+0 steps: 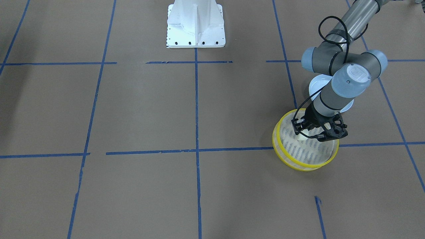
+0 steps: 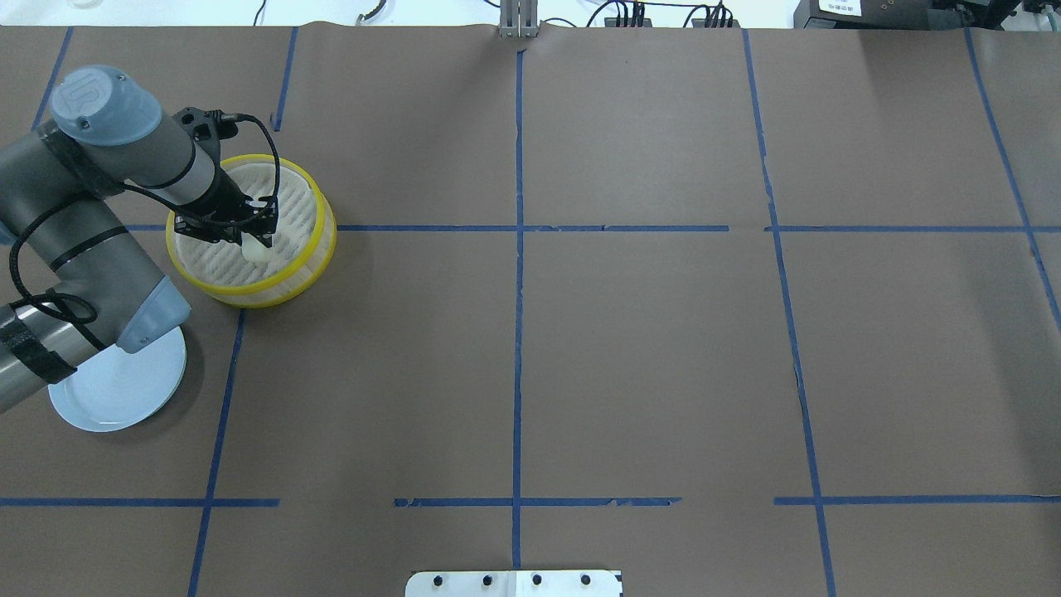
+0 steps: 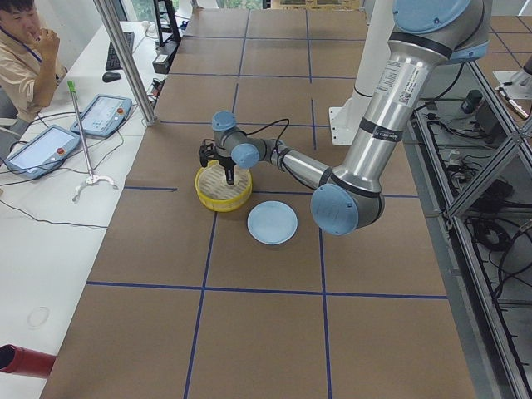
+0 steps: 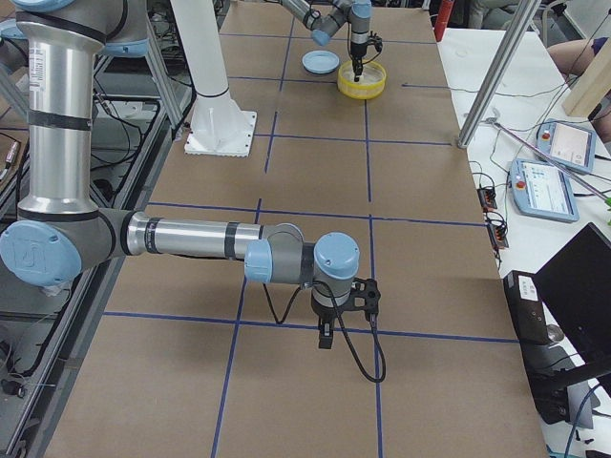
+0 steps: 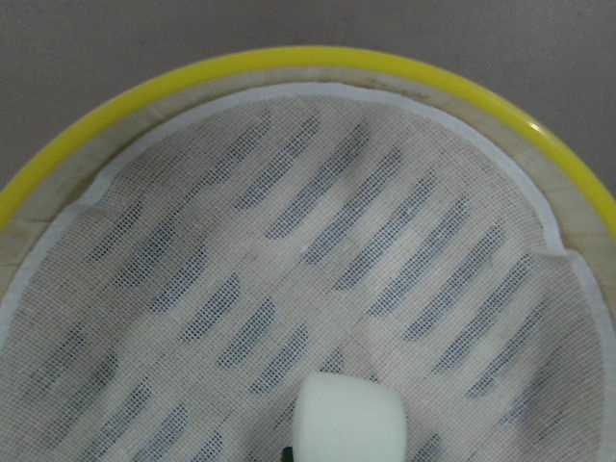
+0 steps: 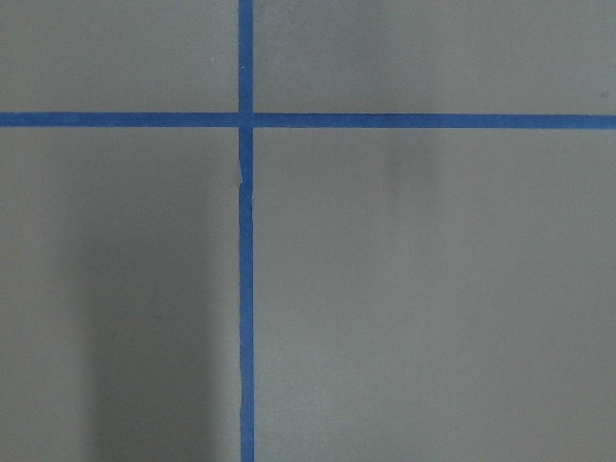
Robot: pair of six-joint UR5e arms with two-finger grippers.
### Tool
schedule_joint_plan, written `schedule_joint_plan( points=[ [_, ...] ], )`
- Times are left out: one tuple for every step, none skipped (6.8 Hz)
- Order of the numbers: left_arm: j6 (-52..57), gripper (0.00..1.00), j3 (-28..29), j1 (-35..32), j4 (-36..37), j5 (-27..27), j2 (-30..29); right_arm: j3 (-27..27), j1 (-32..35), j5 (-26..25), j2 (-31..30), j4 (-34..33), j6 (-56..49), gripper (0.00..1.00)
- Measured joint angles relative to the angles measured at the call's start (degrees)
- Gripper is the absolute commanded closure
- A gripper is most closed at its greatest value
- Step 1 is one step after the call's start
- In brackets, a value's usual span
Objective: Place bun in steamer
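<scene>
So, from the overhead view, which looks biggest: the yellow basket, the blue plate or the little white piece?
1. The steamer looks widest.
2. The pale blue plate looks somewhat smaller, though the left arm covers part of it.
3. The bun, inside the steamer, is by far the smallest.

steamer (image 5: 318,60): glossy rim, mesh liner | bun (image 5: 348,419): smooth matt | table (image 2: 646,348): matt paper
</scene>
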Motion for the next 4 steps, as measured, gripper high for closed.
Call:
schedule_joint_plan(
  points=[
    [0.27,0.00,-0.23,-0.24,-0.04,0.06,0.04,0.00,0.00,0.00,0.00,0.00,0.00,0.00],
    [0.84,0.00,-0.89,-1.59,0.02,-0.07,0.12,0.00,0.00,0.00,0.00,0.00,0.00,0.00],
    [3.08,0.00,-2.58,-4.96,0.36,-0.53,0.55,0.00,0.00,0.00,0.00,0.00,0.00,0.00],
    [8.56,0.00,-5.11,-9.40,2.28,-1.94,2.08,0.00,0.00,0.00,0.00,0.00,0.00,0.00]
  ],
)
